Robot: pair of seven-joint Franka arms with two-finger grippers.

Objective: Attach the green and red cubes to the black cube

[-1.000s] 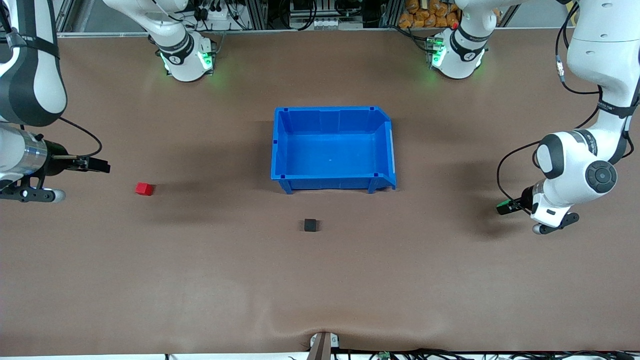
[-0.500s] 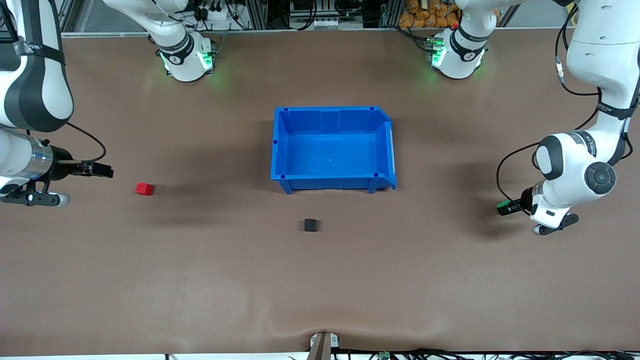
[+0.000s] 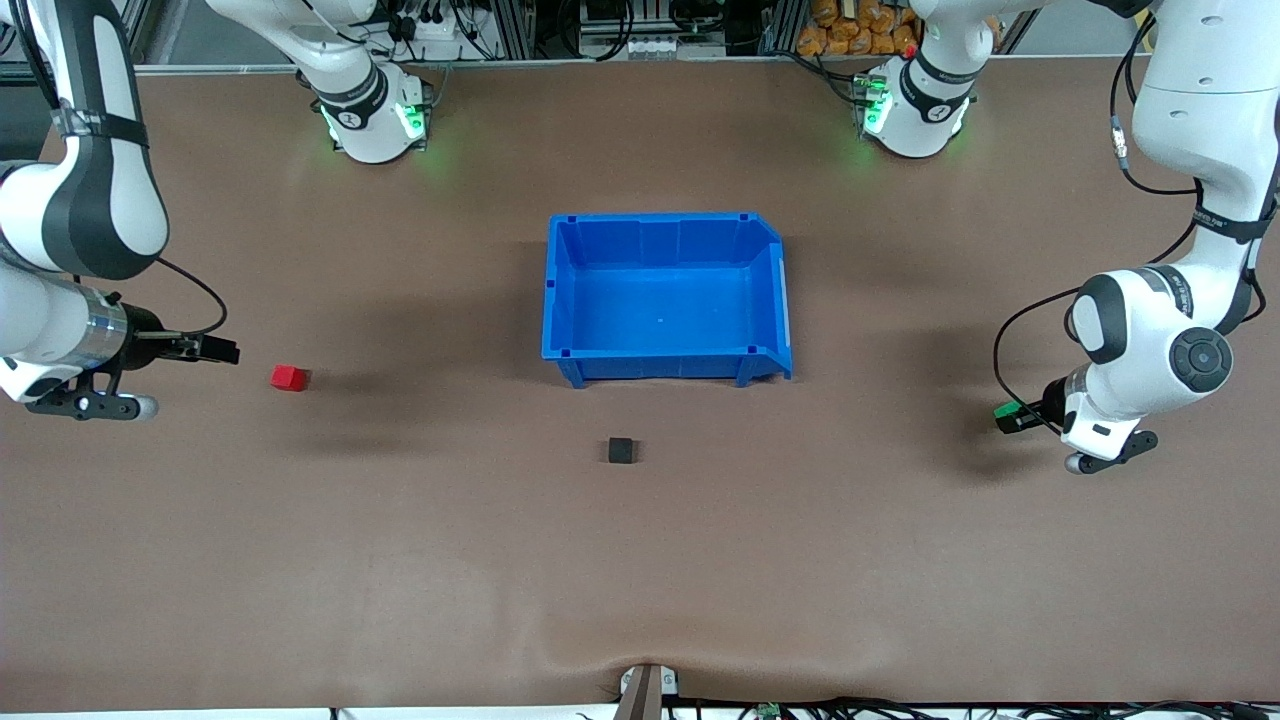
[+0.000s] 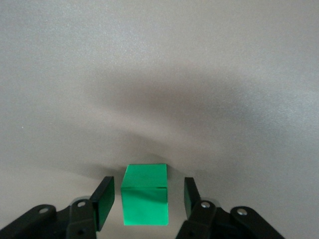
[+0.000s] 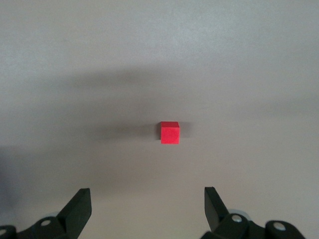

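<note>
Both arms were glossy white shells with dark grey/black joint bands and round black end caps. Bases were white with a black ring carrying white lettering and a green status light on each. Right arm (image 3: pixel 85 200) had a bare metal wrist cuff, black strap round the link and a thin black cable looping to the gripper. Left arm (image 3: pixel 1150 340) had black cables clipped along it and a printed black band. Left gripper (image 4: pixel 144 205) and right gripper (image 5: pixel 147 206): matte black, flat pads, silver screws at the knuckles.
</note>
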